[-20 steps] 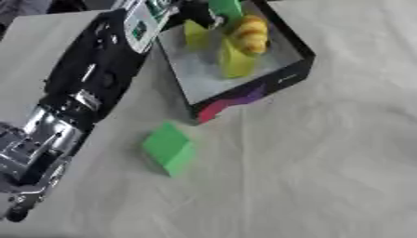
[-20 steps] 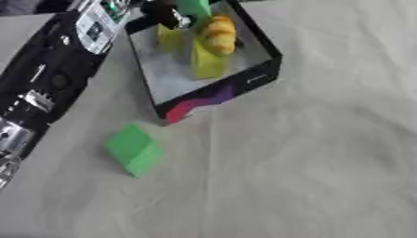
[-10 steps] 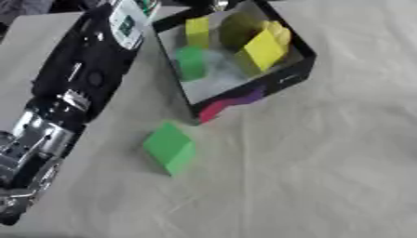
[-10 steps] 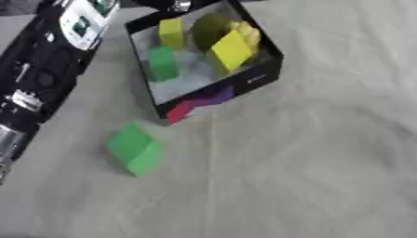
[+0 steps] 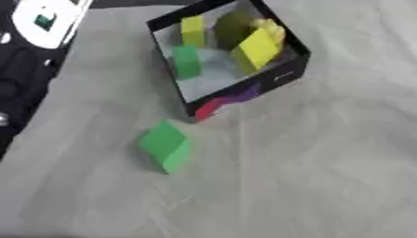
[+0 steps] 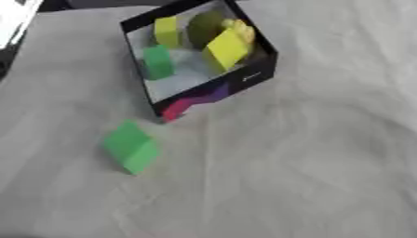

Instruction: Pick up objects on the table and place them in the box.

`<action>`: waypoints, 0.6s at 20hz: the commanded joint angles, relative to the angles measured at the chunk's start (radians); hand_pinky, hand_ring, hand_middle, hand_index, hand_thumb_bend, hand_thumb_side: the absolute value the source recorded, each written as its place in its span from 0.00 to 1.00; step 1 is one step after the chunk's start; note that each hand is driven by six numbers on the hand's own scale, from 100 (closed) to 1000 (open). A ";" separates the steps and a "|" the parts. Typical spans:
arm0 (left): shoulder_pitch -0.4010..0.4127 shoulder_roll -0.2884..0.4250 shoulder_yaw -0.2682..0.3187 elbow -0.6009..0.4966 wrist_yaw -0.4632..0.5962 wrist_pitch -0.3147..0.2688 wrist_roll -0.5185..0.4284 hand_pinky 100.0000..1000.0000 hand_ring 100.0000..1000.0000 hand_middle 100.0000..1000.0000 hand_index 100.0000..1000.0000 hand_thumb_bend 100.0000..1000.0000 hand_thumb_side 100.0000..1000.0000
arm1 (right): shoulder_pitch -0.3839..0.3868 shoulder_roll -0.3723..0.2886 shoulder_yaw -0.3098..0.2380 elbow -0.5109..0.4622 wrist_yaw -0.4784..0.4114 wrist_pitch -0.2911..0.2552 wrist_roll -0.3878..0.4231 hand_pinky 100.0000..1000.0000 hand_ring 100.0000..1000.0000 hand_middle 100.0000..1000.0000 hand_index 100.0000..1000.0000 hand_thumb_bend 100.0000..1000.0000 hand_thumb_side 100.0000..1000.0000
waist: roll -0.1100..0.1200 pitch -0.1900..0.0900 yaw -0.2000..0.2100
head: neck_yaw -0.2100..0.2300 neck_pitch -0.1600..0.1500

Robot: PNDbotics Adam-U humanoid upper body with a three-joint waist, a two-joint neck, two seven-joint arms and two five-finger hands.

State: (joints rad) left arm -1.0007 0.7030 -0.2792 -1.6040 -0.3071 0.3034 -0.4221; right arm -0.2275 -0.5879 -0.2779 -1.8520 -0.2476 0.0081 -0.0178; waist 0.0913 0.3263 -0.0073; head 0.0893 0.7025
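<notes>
Open black box with 3 blocks inside; 1 green block outside on the cloth.

Left eye view: the black open-topped cardboard box (image 5: 286, 76) with a pink and purple patch on its near wall sits at upper centre on the pale grey cloth-covered table (image 5: 326, 176). Inside it are a small green block (image 5: 186, 62), a yellow-green upright block (image 5: 192, 30), a large yellow block (image 5: 256, 48) and a dark olive rounded object (image 5: 231, 28). The bright green cube-shaped block (image 5: 165, 146) lies on the cloth near the box's near-left corner, apart from it. The black left arm (image 5: 29, 60) fills the upper-left edge; its hand is out of frame, so the hand's state cannot be told.

Right eye view: same layout; neither hand appears here.
</notes>
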 commanded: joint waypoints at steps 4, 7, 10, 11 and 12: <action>0.160 0.203 0.042 -0.339 0.175 0.038 -0.018 0.77 0.71 0.69 0.78 0.31 0.43 | 0.004 -0.036 -0.016 -0.011 0.005 -0.007 -0.008 0.78 0.68 0.65 0.81 0.00 0.62 | -0.031 -0.041 0.018 | -0.013 0.014; 0.231 0.271 0.041 -0.389 0.244 -0.054 -0.070 0.77 0.71 0.69 0.78 0.34 0.41 | 0.007 -0.037 -0.018 -0.012 0.005 -0.012 -0.010 0.78 0.68 0.65 0.81 0.00 0.62 | -0.039 -0.040 0.019 | -0.019 0.018; 0.283 0.324 0.046 -0.395 0.297 -0.207 -0.133 0.77 0.71 0.69 0.78 0.34 0.43 | 0.011 -0.037 -0.019 -0.012 0.005 -0.017 -0.012 0.78 0.68 0.65 0.81 0.00 0.61 | -0.047 -0.039 0.019 | -0.024 0.019; 0.295 0.335 0.049 -0.396 0.313 -0.244 -0.147 0.77 0.71 0.70 0.78 0.35 0.42 | 0.012 -0.037 -0.019 -0.012 0.004 -0.018 -0.012 0.78 0.68 0.65 0.81 0.00 0.61 | -0.048 -0.039 0.019 | -0.025 0.019; 0.305 0.346 0.047 -0.396 0.330 -0.283 -0.165 0.77 0.71 0.70 0.78 0.35 0.42 | 0.012 -0.036 -0.019 -0.012 0.004 -0.019 -0.012 0.78 0.68 0.65 0.81 0.00 0.61 | -0.050 -0.039 0.020 | -0.027 0.018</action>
State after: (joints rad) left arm -0.6879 0.9993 -0.2544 -1.9849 0.0001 0.0666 -0.5697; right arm -0.2103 -0.5881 -0.2838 -1.8519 -0.2459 -0.0068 -0.0289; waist 0.0548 0.3261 0.0125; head 0.0667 0.7198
